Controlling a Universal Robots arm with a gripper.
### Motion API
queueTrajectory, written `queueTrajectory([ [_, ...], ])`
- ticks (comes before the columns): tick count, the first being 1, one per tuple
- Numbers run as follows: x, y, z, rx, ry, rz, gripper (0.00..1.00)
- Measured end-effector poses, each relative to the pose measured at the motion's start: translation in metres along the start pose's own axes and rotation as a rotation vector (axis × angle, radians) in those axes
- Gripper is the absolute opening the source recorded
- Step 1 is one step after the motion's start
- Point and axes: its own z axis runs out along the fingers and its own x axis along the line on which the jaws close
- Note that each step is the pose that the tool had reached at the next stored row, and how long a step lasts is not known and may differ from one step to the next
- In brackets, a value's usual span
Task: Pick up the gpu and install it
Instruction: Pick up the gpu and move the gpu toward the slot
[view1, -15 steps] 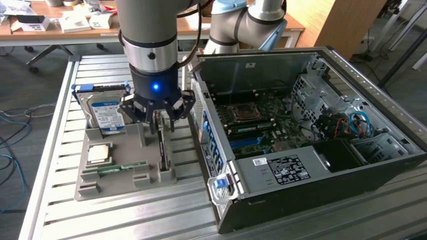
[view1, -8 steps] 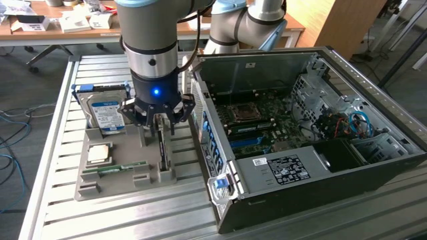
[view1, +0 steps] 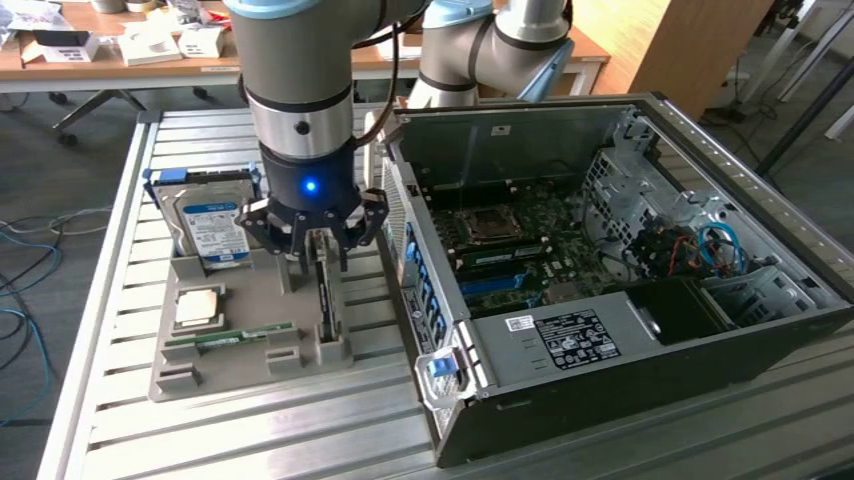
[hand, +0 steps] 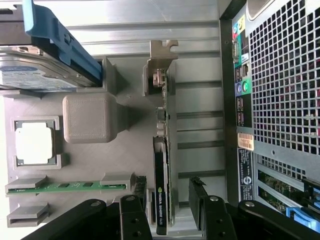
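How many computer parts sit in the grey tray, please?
4: the hard drive at the tray's far end, the CPU in a square pocket, the RAM stick nearer the camera, the gpu on edge beside the case.

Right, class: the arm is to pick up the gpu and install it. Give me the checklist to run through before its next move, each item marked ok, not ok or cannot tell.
1. The tool is open: ok, its fingers stand apart.
2. The tool is lined up with the gpu: ok, the card lies between the fingers.
3. The gpu stands on edge in the grey holder: ok.
4. The gpu is gripped: not ok, a gap shows beside the card.
5. The computer case is open, motherboard exposed: ok.
6. Room on the motherboard for the card: cannot tell.
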Motion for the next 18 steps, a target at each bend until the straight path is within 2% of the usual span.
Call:
queueTrajectory([
  [18, 0.001, -0.0009, 0.0175, 0.0002, 0.0003, 0.000, 0.47],
])
